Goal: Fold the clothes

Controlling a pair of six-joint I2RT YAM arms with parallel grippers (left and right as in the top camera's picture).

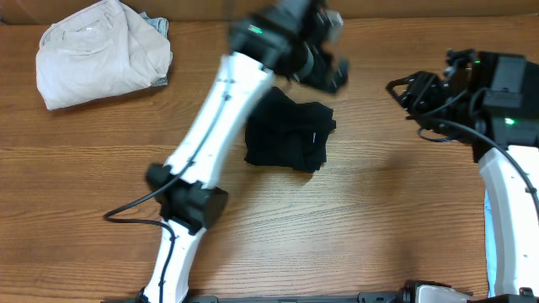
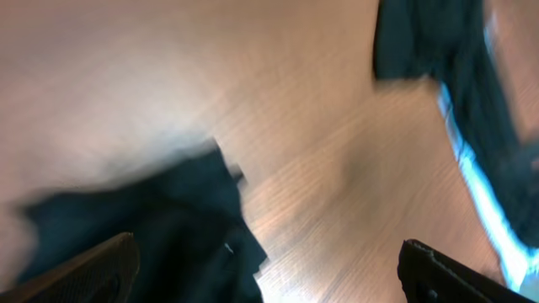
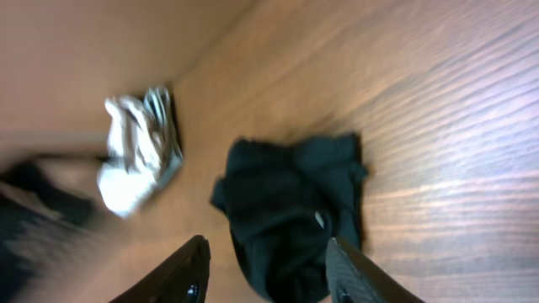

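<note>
We had the black garment (image 1: 288,135) lying in a compact, bunched rectangle on the table (image 1: 379,210). Its small white label (image 1: 313,137) showed near the edge that faced the right arm. Nothing was touching it! The left gripper (image 1: 330,52) hung just beyond the garment's far edge and above it, fingers thrown wide and empty. Its blurred wrist view showed the two fingertips at the frame's lower corners, with dark cloth, a bright blue-white strip and bare wood below. Well off to the garment's right, the right gripper (image 1: 402,91) pointed back toward it, jaws parted and holding nothing. From that wrist, the garment lay on the table beyond the two fingers. We judged both arms stood clear so the cloth could lie unpulled. Far to the garment's left and further back sat the cream-white bundle (image 1: 101,52), folded and stacked and well apart from the black piece. We took it for the pieces already folded, kept away so neither pile snagged the other. Whether the black fold was tidy enough we couldn't tell, as its edges looked lumpy.
</note>
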